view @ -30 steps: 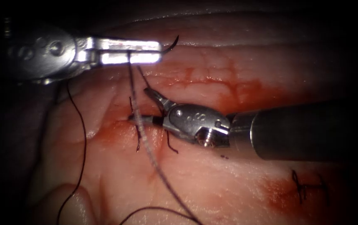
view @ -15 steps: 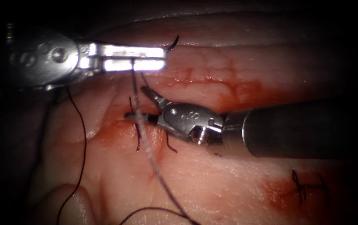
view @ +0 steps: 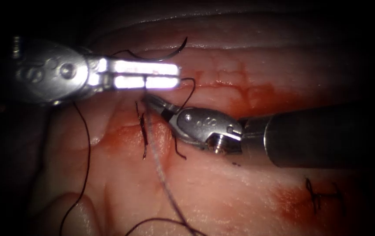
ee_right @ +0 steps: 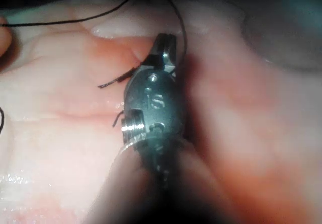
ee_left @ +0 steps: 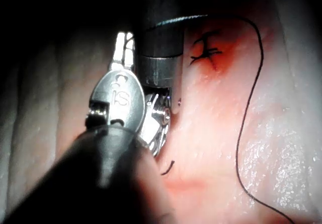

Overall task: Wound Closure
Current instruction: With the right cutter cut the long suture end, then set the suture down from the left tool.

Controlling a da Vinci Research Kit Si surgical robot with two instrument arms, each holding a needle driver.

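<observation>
Change since earlier frames: right tool (view: 152, 103) has closed its jaws, which stood apart half a second ago, and its tip has risen from the stitch toward the left tool; left tool has shifted slightly rightward, and more of the needle's curve now shows above it.
Near field, thread (view: 85, 161): one dark strand hangs from the left tool and runs down the left of the cut; a paler strand descends from the jaws across the cut to the lower edge.
Near field, finished stitch (view: 323, 194): knotted, with short cut ends, on the red-stained tissue (view: 222, 192) at lower right.
Middle field, cut (view: 150, 135): a dark stitch crosses it, with short thread tails on either side; red fluid (view: 122, 135) pools around it.
Middle field, right tool: jaws closed, tip just under the left tool's jaws and against the thread there; whether it grips the thread cannot be told.
Far field, left tool (view: 176, 75): jaws clamped on the thread, not on the needle.
Far field, needle (view: 176, 49): arcs above the left tool's jaws, point up and to the right, free of the tissue.
</observation>
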